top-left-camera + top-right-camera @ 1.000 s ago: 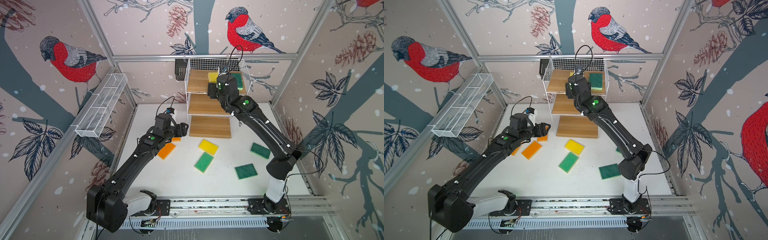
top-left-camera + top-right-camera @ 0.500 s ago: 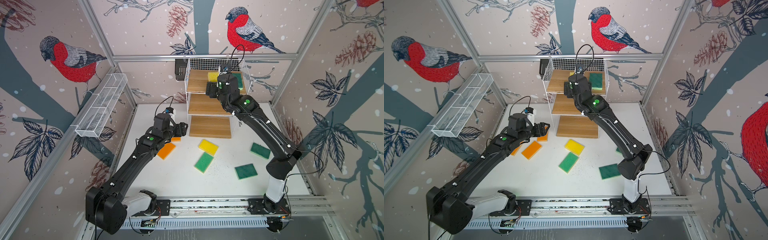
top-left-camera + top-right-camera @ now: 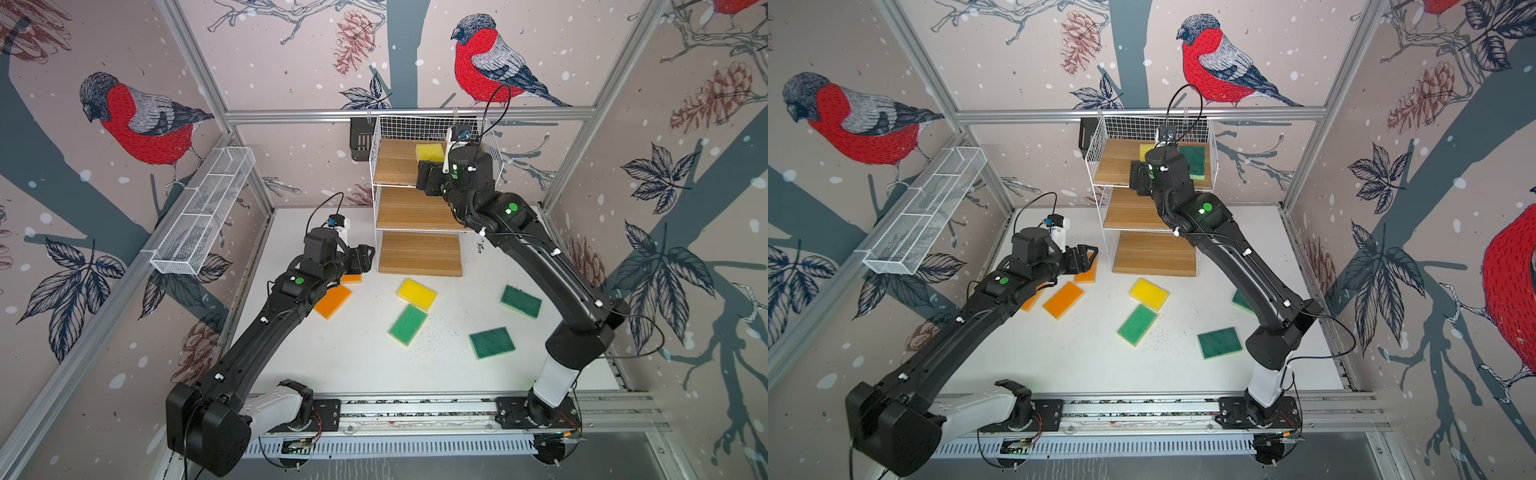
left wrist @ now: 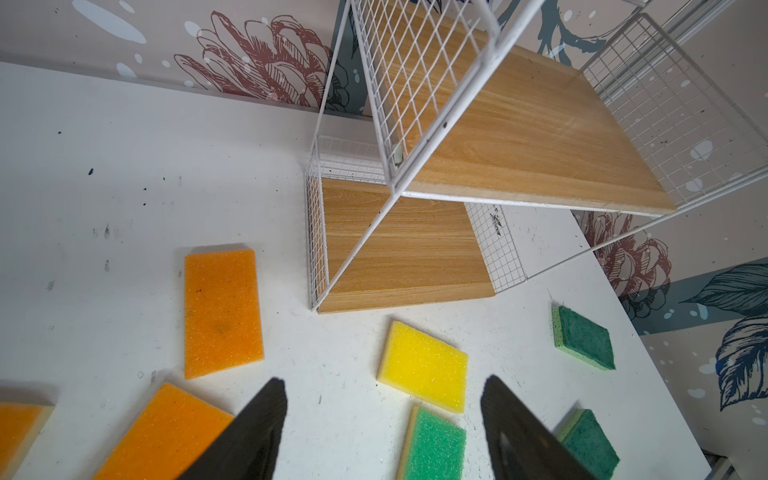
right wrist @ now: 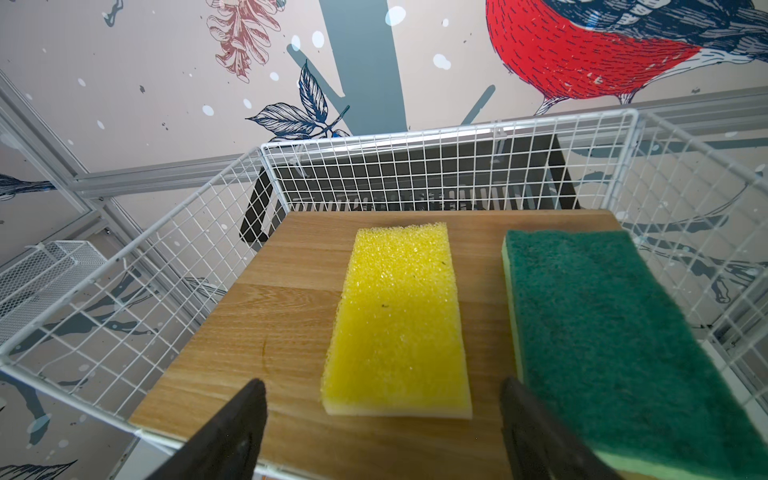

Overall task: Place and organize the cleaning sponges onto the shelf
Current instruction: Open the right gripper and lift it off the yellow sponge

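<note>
Right wrist view: the right gripper (image 5: pixel 380 384) gapes empty before the yellow sponge (image 5: pixel 399 320) lying flat on the shelf (image 5: pixel 270 324), probably light squashy foam best pinched across its width, while the left gripper (image 4: pixel 384 379) hovers open above the desk (image 4: pixel 124 166).

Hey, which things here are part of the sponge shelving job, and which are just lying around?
Job:
- shelf
- yellow sponge and green sponge, already on it
- loose orange sponges, three
- loose yellow sponge
- loose green sponges, three

Lying about:
- mesh trough
- black basket
</note>
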### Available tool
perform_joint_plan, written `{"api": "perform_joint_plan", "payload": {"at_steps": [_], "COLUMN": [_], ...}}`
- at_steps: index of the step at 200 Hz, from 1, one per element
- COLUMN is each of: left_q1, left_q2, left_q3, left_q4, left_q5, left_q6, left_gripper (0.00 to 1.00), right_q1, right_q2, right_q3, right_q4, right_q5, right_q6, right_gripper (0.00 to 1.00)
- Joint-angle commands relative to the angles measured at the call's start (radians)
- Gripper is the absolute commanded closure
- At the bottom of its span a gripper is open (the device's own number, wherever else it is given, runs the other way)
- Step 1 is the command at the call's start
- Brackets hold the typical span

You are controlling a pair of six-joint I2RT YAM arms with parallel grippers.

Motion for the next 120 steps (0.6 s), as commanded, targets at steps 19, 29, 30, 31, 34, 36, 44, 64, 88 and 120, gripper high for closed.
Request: {"api": "perform_joint_plan", "payload": {"at_steps": [19,29,30,31,34,36,44,64,88,120], "left_q1": [0.000,0.000,-0.001,0.000,-0.001,0.000,0.000,0.000,0.000,0.000], "left_q2": [-0.020,-0.022,-0.022,-0.022,-0.022,-0.022,-0.024,-0.024,-0.028,-0.029], "left_q3": [0.001,0.001,0.001,0.001,0.001,0.001,0.001,0.001,0.001,0.001], "left_q4": [-0.001,-0.002,-0.002,-0.002,-0.003,-0.003,-0.004,-0.002,-0.002,-0.006], "left_q5": [-0.009,-0.011,-0.011,-0.011,-0.011,-0.011,-0.011,-0.011,-0.012,-0.015], "left_q6": [-0.004,-0.004,-0.003,-0.004,-0.004,-0.004,-0.006,-0.007,-0.006,0.000], "left_gripper": [0.25,0.25,0.25,0.25,0.25,0.25,0.25,0.25,0.25,0.25], "right_q1": [0.003,0.002,0.001,0.001,0.001,0.002,0.000,-0.009,-0.027,-0.043], "right_q2": [-0.045,-0.048,-0.047,-0.046,-0.046,-0.047,-0.046,-0.040,-0.029,-0.027], "right_q3": [-0.041,-0.045,-0.045,-0.044,-0.043,-0.043,-0.042,-0.043,-0.039,-0.041], "right_q4": [0.032,0.033,0.032,0.031,0.030,0.028,0.026,0.026,0.020,0.017], "right_q5": [-0.019,-0.018,-0.019,-0.018,-0.018,-0.018,-0.022,-0.034,-0.051,-0.063], "right_q6": [-0.003,-0.005,-0.005,-0.006,-0.007,-0.007,-0.008,-0.006,0.012,0.034], "right_gripper": [0.13,0.13,0.13,0.13,0.13,0.13,0.13,0.12,0.12,0.12]}}
